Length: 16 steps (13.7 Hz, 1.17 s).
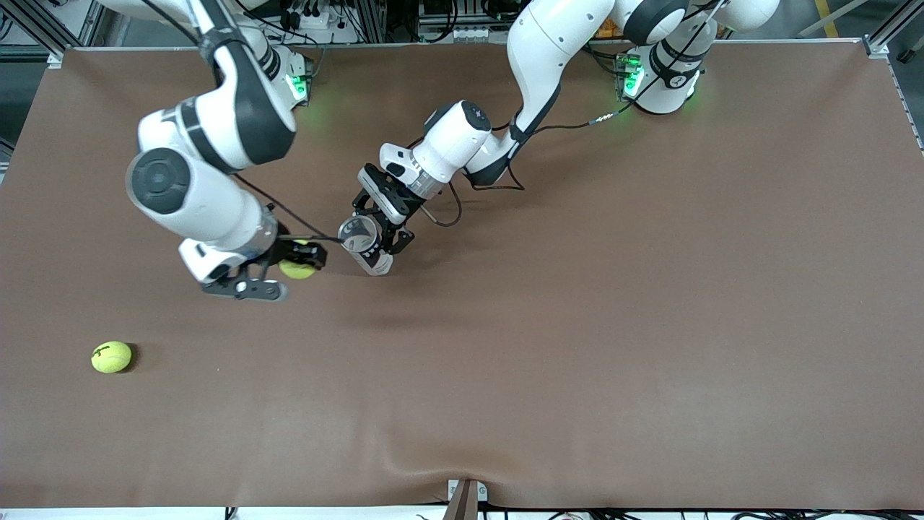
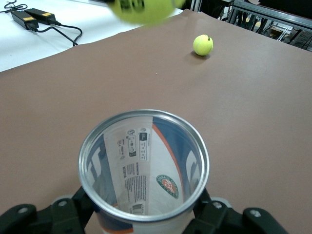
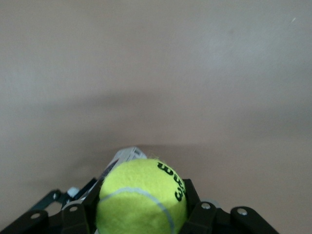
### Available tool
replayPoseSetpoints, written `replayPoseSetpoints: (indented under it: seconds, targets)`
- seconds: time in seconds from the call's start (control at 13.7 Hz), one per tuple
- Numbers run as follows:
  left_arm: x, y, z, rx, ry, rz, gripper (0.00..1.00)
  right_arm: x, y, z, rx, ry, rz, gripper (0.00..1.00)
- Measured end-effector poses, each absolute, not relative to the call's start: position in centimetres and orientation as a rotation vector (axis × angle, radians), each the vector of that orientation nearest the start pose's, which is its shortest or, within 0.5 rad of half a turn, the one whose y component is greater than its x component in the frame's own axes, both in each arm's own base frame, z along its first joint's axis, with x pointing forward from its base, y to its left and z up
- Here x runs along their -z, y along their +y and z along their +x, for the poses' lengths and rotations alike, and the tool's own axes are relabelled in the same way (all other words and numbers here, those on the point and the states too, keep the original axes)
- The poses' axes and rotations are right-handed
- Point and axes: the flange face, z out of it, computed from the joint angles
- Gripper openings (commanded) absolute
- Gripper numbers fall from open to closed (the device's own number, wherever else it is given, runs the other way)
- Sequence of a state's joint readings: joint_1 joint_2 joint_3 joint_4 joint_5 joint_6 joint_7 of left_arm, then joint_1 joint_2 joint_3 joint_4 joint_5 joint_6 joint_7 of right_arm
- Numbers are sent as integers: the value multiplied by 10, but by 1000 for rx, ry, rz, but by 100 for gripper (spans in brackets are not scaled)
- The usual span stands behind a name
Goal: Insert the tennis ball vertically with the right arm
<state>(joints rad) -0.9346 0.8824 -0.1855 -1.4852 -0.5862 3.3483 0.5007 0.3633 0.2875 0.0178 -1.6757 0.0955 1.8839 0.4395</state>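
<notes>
fuzzy yellow felt up front: from the front view the right gripper [image 1: 289,278] is pinching a tennis ball [image 1: 297,269] up in the air over the brown table [image 1: 577,325], and just beside it the left gripper [image 1: 375,231] is clamped round a clear can [image 1: 364,245], tilted so its open mouth leans toward the ball. a second ball [image 1: 111,357] sits loose on the table, nearer the front camera, toward the right arm's end. over to the left wrist view, we're looking straight down the can [image 2: 144,168], its metal rim wide open and nothing seen inside, the left gripper's fingers [image 2: 63,214] pressed to its sides, the held ball [image 2: 144,9] a blur past the rim, the spare ball [image 2: 203,45] well apart on the table. right wrist view now: the ball [image 3: 142,197] sits squeezed between the black fingers [image 3: 73,217], the can's rim [image 3: 124,157] peeking out just past it. i'd judge that ball light, springy and grippy, so a hold across its widest middle is right, gentle enough not to squash it. the can looks thin-walled and light. ball and mouth are close but not lined up yet.
</notes>
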Motion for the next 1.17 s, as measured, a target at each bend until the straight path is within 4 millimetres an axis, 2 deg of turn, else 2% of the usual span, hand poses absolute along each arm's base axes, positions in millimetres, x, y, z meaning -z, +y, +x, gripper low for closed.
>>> replayPoseSetpoints:
  seconds: [0.29,1.17]
  targets:
    - [-252,-628,411,-1033,-991,2202,81,-411,275,562,-247,52,-3102,0]
    - [-248,-629,409,-1038,-992,2202,81,-400,293,542,-362,17,-3088,0]
